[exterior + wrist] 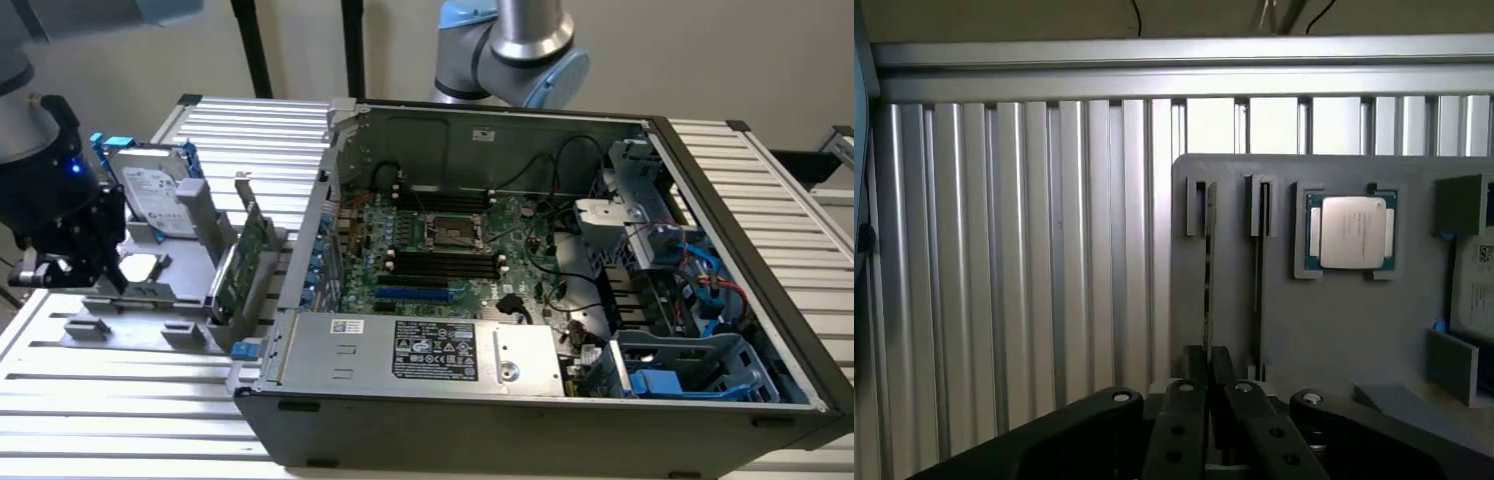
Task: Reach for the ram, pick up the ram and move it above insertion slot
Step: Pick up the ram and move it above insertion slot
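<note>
Edgewise in gray holder [1334,330], ram [1208,270] running straight from clamped hand [1207,385]

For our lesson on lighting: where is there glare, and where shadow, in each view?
Exterior view: the table slats glare pale at the view's right, the case inside lies in shade, and a blue light glows at the left. Wrist view: light streaks the slats, the CPU lid shines, and the ram and gripper look dark.

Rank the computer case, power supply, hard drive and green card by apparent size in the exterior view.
1. computer case
2. power supply
3. hard drive and green card: these look about alike, and the card stands nearly edge-on, so I leave them unranked.
</note>
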You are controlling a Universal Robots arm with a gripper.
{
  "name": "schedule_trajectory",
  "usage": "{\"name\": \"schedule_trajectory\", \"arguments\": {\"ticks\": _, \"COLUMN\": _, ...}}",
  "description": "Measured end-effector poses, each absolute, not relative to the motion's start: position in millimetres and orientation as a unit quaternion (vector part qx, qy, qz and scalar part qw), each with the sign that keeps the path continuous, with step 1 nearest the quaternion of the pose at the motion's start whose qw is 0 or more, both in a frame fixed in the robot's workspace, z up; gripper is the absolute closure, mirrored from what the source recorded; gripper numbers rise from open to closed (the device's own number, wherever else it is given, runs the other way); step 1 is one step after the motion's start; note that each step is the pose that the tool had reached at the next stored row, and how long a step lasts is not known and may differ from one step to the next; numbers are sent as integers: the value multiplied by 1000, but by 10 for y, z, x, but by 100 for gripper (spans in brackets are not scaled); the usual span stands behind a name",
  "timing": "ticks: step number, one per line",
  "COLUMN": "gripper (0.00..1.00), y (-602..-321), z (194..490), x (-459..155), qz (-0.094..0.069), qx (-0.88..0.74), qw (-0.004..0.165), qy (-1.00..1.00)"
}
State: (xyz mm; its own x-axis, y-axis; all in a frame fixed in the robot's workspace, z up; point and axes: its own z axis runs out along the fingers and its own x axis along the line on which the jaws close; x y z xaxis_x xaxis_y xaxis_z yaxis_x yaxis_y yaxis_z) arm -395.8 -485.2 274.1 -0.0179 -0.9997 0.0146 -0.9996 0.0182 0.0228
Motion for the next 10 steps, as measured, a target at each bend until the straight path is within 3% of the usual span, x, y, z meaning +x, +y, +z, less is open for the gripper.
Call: {"name": "schedule_trajectory", "arguments": {"ticks": 10, "gripper": 86, "y": -4852, "z": 3195, "x": -3659, "qz": -10, "qx": 705, "qw": 6, "qy": -709}}
